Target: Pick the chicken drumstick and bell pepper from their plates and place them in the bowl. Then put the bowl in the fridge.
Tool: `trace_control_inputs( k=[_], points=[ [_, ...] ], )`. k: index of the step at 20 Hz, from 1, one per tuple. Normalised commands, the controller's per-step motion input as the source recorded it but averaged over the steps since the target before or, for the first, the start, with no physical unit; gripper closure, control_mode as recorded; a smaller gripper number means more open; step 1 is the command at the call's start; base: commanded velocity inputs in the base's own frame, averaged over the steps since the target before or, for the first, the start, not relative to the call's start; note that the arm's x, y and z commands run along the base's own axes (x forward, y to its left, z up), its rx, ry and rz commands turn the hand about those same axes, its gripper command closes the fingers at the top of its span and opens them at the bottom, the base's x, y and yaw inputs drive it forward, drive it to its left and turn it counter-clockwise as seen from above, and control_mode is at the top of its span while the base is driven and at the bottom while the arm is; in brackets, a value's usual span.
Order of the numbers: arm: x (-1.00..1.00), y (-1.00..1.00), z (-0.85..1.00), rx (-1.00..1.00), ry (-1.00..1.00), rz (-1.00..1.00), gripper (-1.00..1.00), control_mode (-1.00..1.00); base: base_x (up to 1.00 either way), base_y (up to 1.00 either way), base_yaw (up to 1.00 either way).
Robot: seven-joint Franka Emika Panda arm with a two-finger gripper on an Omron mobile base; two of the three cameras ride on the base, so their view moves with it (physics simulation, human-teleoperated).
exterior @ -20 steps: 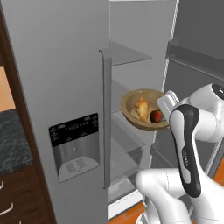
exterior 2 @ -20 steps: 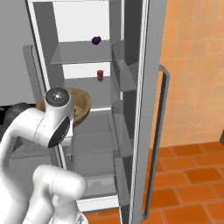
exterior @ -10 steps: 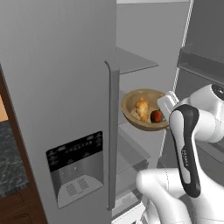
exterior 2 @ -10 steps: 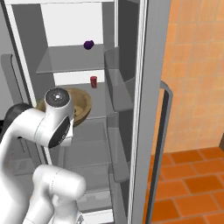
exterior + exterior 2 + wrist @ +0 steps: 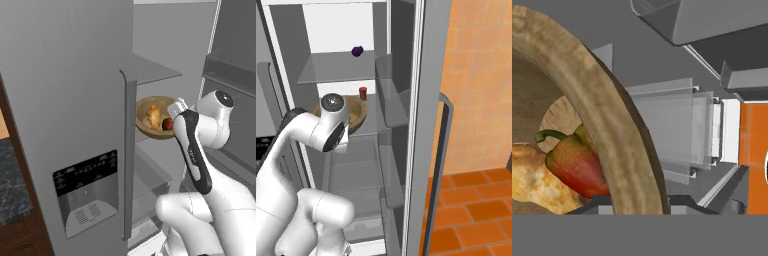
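Two food items, the chicken drumstick (image 5: 153,116) and the bell pepper (image 5: 167,124), already lie in the bowl (image 5: 145,107), so the step in hand appears to be setting the loaded bowl inside the fridge (image 5: 65,100). The fridge stands open, its pale shelves (image 5: 331,70) ahead of the fingers; a small purple item (image 5: 357,50) sits on the upper shelf and a red can (image 5: 362,93) stands on the one below, just beyond the bowl. The bowl is carried in the air at the mouth of the compartment, beside the door handle (image 5: 129,150), with its near rim at the gripper (image 5: 176,111). In the hand view the thick wooden rim (image 5: 602,115) rises straight from between the fingers, which suggests they are closed narrowly on it, though the contact itself is hidden at the bottom of that view. The pepper lies against the inner wall just beside the fingers, touching the drumstick.

Risks, as judged: a rim grip holds the bowl off-centre, so it may sag or twist and spill its contents; the far rim may strike the can or a shelf edge if pushed in at the wrong height.

Arm pose: the arm rises from the base, bends sharply at the elbow (image 5: 216,107) and reaches forward into the fridge opening, with the hand roughly level.
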Motion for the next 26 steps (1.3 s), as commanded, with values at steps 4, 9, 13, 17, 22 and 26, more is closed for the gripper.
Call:
trace_control_inputs(
  k=[4,9,13,17,22,26],
  points=[
    [1.0,0.16,-0.15,0.0,0.07,0.0,1.0,-1.0,0.0,0.0,0.0],
    [0.98,0.05,-0.01,0.0,0.07,0.0,1.0,-1.0,0.0,0.0,0.0],
    [0.65,0.0,-0.46,0.0,0.15,0.05,1.0,-1.0,0.0,0.0,0.0],
    [0.56,0.05,-0.4,0.0,0.07,0.04,1.0,-1.0,0.0,0.0,0.0],
    [0.38,0.25,-0.45,0.0,-0.02,0.0,1.0,-1.0,0.0,0.0,0.0],
    [0.28,0.29,-0.62,0.0,-0.07,0.0,1.0,-1.0,0.0,0.0,0.0]
  ],
)
